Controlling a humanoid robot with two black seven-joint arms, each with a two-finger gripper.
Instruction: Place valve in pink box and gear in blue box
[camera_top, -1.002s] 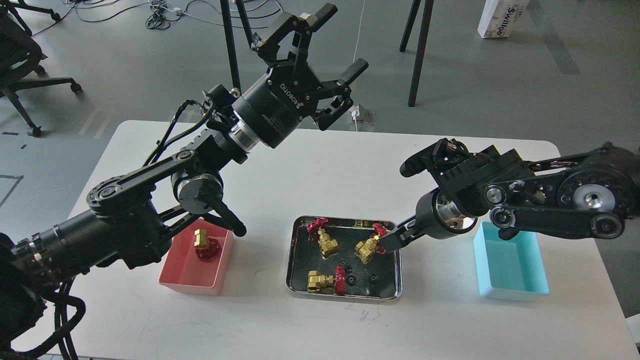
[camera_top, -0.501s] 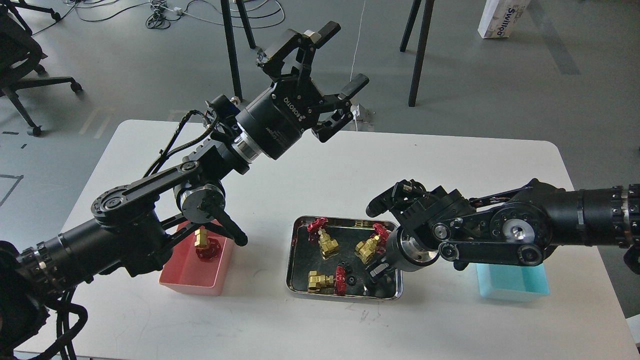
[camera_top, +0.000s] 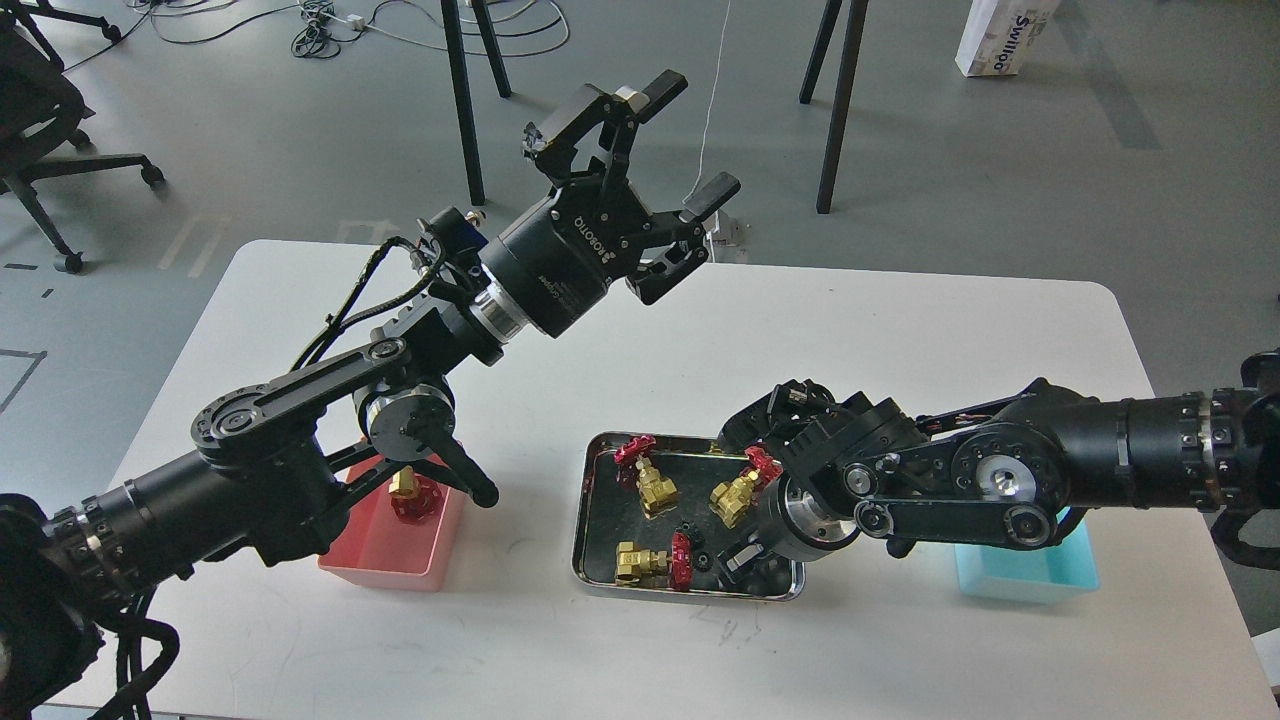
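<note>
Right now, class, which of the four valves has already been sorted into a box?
The valve in the pink box, left of the steel tray; the other three lie in that tray.

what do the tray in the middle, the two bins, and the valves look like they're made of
The shiny rectangular steel-looking tray seems to be polished metal: it mirrors the valves. The salmon-pink bin and light cyan bin look like matte moulded plastic, evenly coloured with no glare. The small gold-bodied valves look like brass, with glinting facets; their red handwheels could be painted metal or plastic.
</note>
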